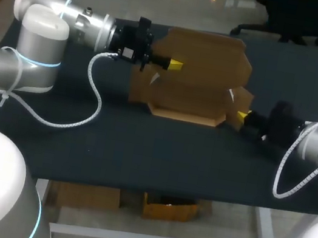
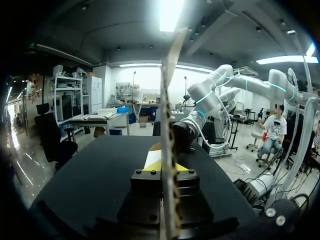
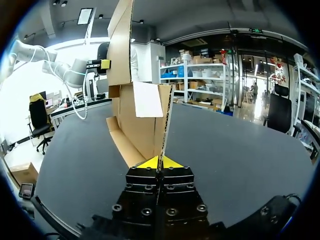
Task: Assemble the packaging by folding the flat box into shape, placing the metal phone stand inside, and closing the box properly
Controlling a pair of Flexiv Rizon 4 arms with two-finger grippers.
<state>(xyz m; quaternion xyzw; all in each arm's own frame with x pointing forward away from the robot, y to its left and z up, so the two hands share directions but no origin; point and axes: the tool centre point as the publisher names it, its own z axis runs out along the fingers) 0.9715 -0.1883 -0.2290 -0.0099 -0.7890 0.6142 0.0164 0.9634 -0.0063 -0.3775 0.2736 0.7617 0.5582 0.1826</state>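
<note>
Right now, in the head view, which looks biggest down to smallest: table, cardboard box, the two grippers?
1. table
2. cardboard box
3. left gripper and right gripper: about alike, so unranked.

Matt brown corrugated cardboard box (image 1: 205, 65) on a dark, matt tabletop (image 1: 142, 147).

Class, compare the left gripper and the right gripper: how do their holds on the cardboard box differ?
The left gripper clamps the cardboard box's tall raised panel, high up; the right gripper clamps a side flap low near the table. The left gripper enters from the box's left, the right gripper from its right. Both are shut on cardboard.
</note>
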